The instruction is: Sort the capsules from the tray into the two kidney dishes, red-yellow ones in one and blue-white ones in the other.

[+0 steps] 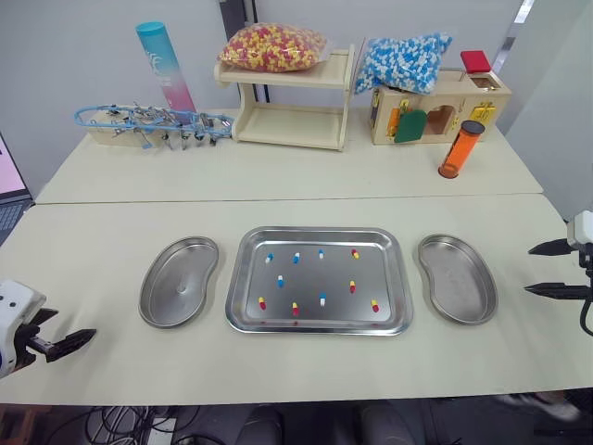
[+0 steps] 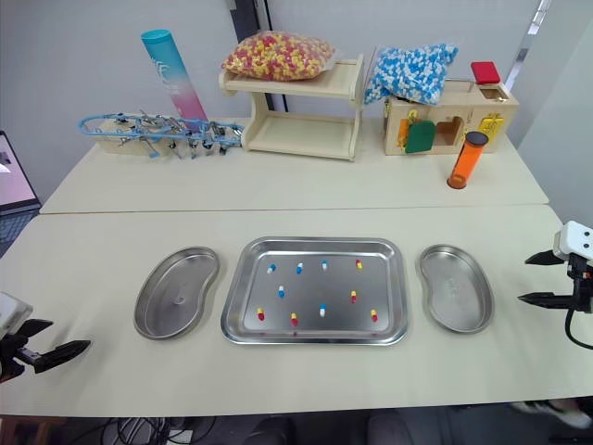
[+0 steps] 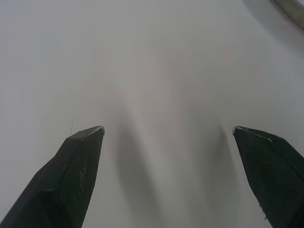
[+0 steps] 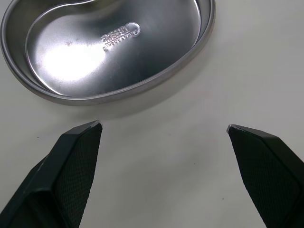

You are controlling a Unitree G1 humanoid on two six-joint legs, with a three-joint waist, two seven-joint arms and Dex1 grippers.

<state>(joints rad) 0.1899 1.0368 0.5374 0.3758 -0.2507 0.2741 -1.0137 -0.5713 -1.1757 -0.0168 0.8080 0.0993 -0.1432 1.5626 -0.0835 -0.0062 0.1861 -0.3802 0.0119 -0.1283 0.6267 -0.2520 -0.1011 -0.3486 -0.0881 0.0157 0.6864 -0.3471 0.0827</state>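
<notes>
A steel tray (image 1: 315,233) lies at the table's middle, holding several loose capsules. Some are red-yellow (image 1: 352,286) and some blue-white (image 1: 280,281). An empty kidney dish (image 1: 179,281) lies left of the tray, and another empty kidney dish (image 1: 456,278) lies to its right. My left gripper (image 1: 72,326) hovers open near the front left edge, well left of the left dish, with bare table between its fingers (image 3: 78,156). My right gripper (image 1: 529,270) is open just right of the right dish (image 4: 114,42), holding nothing.
At the back, a wooden shelf carries a bag of red-yellow capsules (image 1: 273,46), and a bag of blue-white capsules (image 1: 400,60) rests on a wooden box (image 1: 445,107). An orange tube (image 1: 460,148), a pink-blue cylinder (image 1: 167,65) and an instrument rack (image 1: 153,125) stand there too.
</notes>
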